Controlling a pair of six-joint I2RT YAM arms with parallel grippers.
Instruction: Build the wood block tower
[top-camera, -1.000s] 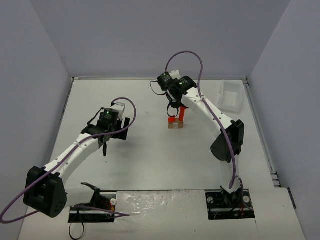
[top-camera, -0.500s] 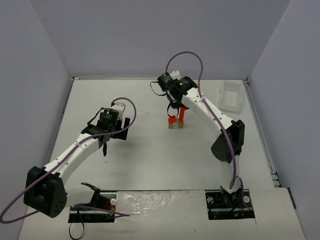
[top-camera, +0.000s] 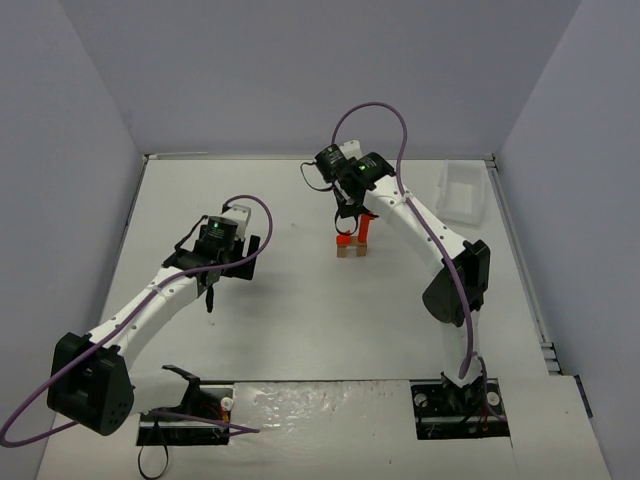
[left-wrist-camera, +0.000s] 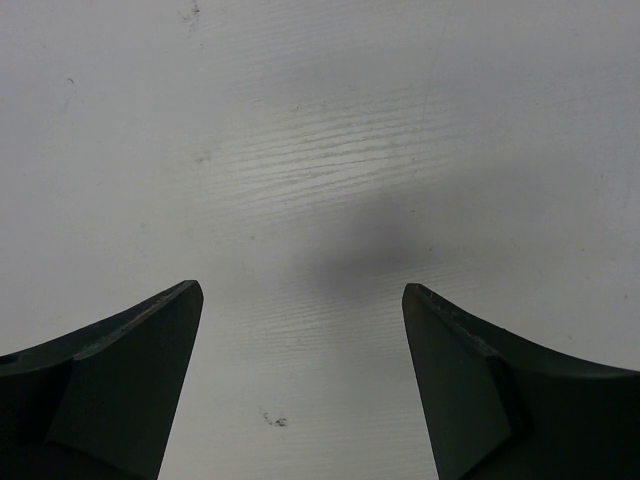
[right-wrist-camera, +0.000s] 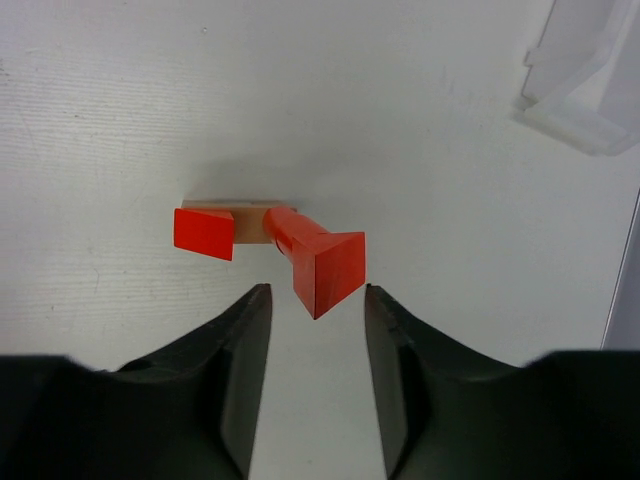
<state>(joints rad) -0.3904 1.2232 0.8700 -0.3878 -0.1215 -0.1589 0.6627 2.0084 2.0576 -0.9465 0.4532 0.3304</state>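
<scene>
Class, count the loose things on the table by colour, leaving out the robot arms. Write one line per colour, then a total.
Red-orange blocks: 3
Tan block: 1
White tray: 1
Total: 5

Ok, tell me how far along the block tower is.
Done: a tan block carries a short red block and a red cylinder with a red triangular block on top. In hand: nothing; the right gripper stands open around the red triangular block, the left gripper open over the table. Left: no loose blocks show; probably only lifting clear.
</scene>
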